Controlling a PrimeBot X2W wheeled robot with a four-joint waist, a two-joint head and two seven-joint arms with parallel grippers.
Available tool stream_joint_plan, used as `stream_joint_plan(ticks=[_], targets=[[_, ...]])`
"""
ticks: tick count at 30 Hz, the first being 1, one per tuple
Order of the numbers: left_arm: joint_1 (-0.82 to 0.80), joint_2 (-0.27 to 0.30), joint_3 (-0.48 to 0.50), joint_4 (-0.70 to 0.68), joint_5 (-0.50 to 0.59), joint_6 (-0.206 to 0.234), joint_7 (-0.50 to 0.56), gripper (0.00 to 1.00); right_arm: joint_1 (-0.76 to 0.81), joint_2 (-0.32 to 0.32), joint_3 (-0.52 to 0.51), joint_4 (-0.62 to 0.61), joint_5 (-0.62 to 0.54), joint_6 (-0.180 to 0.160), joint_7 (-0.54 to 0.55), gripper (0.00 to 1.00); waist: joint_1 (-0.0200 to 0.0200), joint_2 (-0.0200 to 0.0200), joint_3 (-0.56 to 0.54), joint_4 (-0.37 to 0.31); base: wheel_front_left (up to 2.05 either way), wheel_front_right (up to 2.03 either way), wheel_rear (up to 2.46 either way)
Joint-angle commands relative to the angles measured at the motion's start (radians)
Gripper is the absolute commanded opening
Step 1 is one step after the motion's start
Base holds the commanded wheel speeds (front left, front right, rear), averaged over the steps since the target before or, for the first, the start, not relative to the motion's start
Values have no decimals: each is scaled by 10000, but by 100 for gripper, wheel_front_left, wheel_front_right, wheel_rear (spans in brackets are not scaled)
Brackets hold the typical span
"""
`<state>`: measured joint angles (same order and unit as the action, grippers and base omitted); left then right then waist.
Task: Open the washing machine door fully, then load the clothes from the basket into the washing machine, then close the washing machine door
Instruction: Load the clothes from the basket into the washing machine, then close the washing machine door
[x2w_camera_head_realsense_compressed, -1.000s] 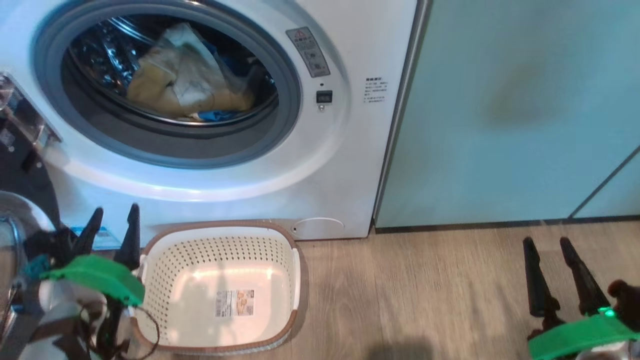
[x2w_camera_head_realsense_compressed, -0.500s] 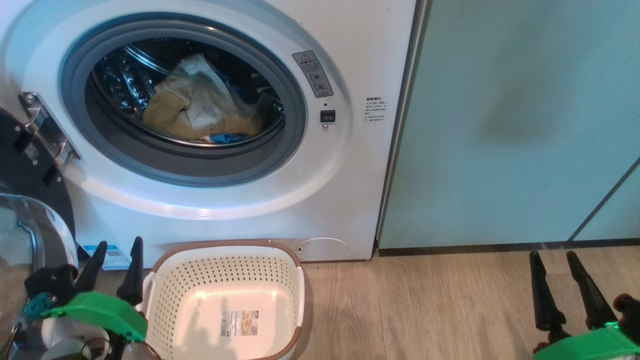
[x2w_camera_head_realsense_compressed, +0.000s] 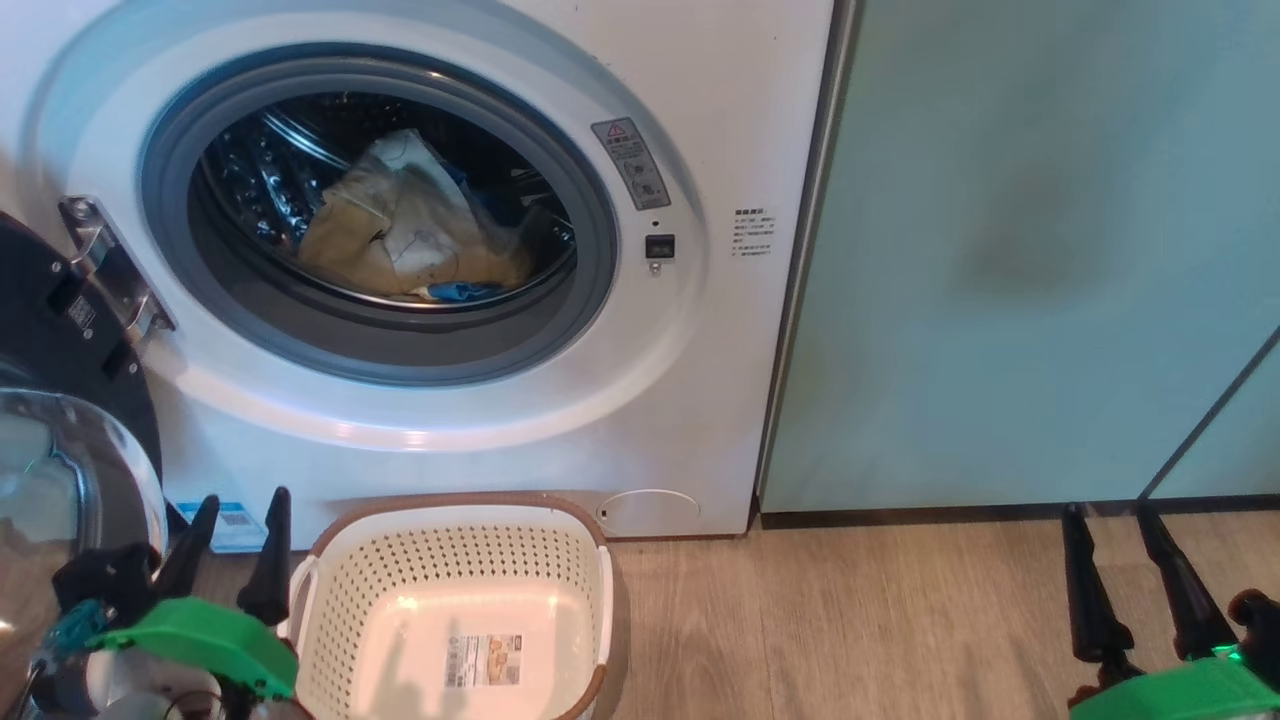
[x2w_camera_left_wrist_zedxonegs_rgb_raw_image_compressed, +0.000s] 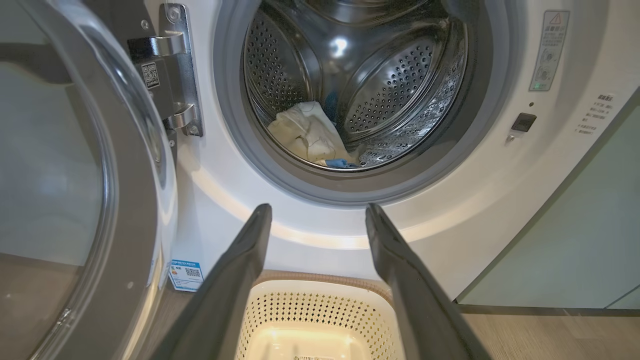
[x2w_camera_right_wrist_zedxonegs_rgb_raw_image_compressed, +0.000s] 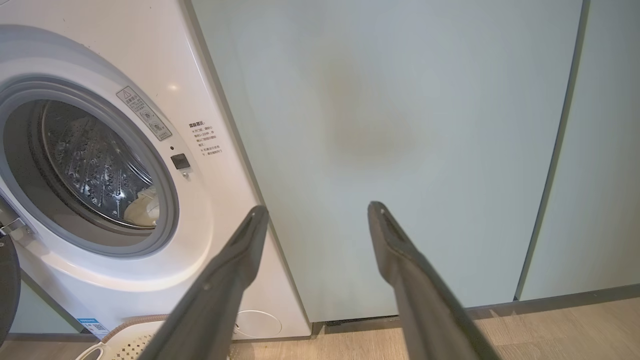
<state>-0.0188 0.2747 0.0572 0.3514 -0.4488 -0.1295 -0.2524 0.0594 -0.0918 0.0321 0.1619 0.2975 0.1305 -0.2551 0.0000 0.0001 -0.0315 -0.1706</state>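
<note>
Inside the washing machine, pale yellow clothes lie heaped at the bottom of the perforated steel drum, a scrap of blue at their front edge. At the machine's hinge side, the washing machine door stands swung wide. Directly in front of the machine, on the wooden floor, the basket sits empty, a label sticker on its base. Between basket and door hangs the left gripper, fingers spread, grasping nothing. The right gripper, past the machine's latch side before a teal cabinet panel, is likewise released.
</note>
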Motion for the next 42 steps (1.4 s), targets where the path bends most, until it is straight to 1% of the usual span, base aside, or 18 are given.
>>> stream_joint_plan(ticks=[1, 18, 25, 32, 42], targets=[[-348, 253, 346, -371, -32, -11, -93, 100, -140, -226, 186, -357, -54, 2, -67, 100, 0, -1, 5, 7, 0, 0, 0], [-425, 215, 303, -398, 35, -11, -93, 100, -307, -412, 248, -364, -29, 2, -67, 100, 0, -1, 59, 1, -1, 1, 0], [-495, 172, 294, -362, 68, -11, -93, 100, -399, -467, 295, -357, -25, 2, -67, 100, 0, -1, 75, 31, -49, 49, 0], [-515, 122, 375, -316, 165, -11, -93, 100, -374, -444, 305, -340, -28, 2, -67, 100, 0, -1, 64, 49, -123, 123, 0], [-541, 121, 399, -383, 177, -11, -93, 100, -332, -386, 278, -312, -33, 2, -67, 100, 0, -1, 89, 50, -206, 205, 0]])
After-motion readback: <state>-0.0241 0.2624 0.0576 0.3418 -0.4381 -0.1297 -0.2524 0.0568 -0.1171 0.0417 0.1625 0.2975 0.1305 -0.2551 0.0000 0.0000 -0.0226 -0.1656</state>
